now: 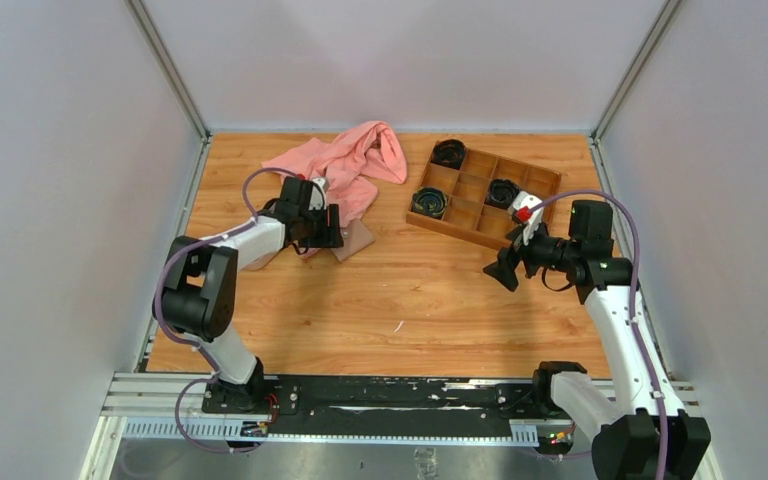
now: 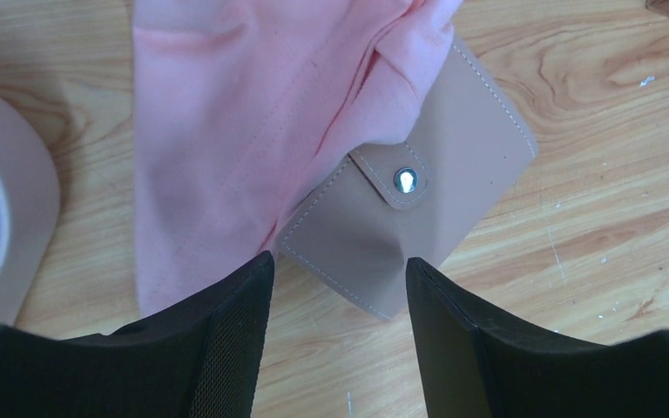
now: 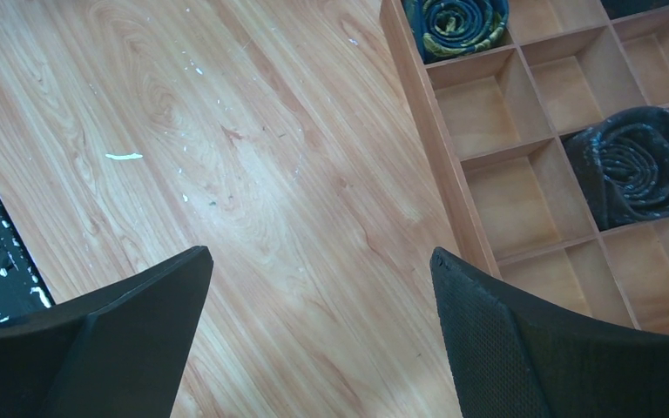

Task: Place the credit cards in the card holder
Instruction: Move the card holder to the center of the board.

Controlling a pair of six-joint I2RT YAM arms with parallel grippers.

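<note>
The card holder (image 2: pixel 453 174) is a tan-pink folded wallet lying closed on the wood, its snap button (image 2: pixel 406 180) facing up. A pink cloth (image 2: pixel 253 122) covers its far left part. My left gripper (image 2: pixel 338 259) hovers low over its near corner, jaws apart, with that corner between the fingertips and neither pad pressing on it. From above, the card holder (image 1: pixel 358 240) peeks out just right of the left gripper (image 1: pixel 332 228). My right gripper (image 1: pixel 505 270) hangs open over bare wood. The credit cards are out of view.
A brown wooden compartment box (image 1: pixel 450 224) stands at the back right with dark rolled items (image 3: pixel 636 164) in some cells; its front wall is close to my right fingers. The rim of a beige tray (image 2: pixel 26 218) shows left of the cloth.
</note>
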